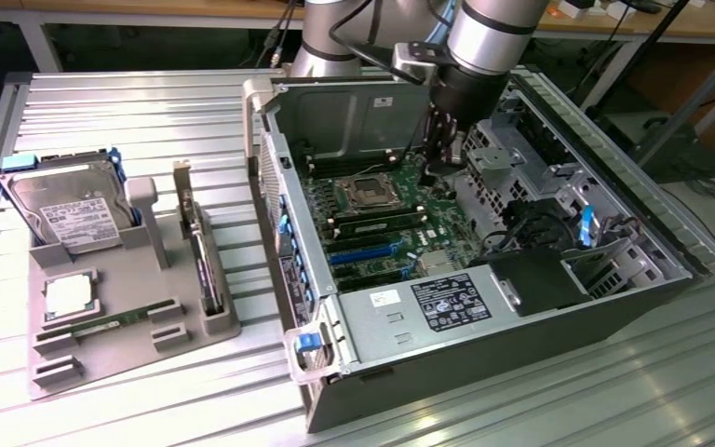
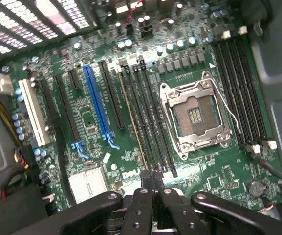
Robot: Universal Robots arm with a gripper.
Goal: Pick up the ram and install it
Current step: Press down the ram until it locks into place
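Hard drive [image 1: 70,216], open computer case [image 1: 606,289]

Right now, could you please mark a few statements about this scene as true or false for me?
1. The claw is shut and sits inside the computer case, above the motherboard. True.
2. The processor socket on the motherboard is empty. True.
3. The hard drive lies inside the computer case. False: it stands in the grey tray outside the case.
4. The claw is holding the expansion card. False: the card stands in the tray, away from the claw.
5. No ram stick is left in the tray. False: one green ram stick lies there, near the silver processor chip.
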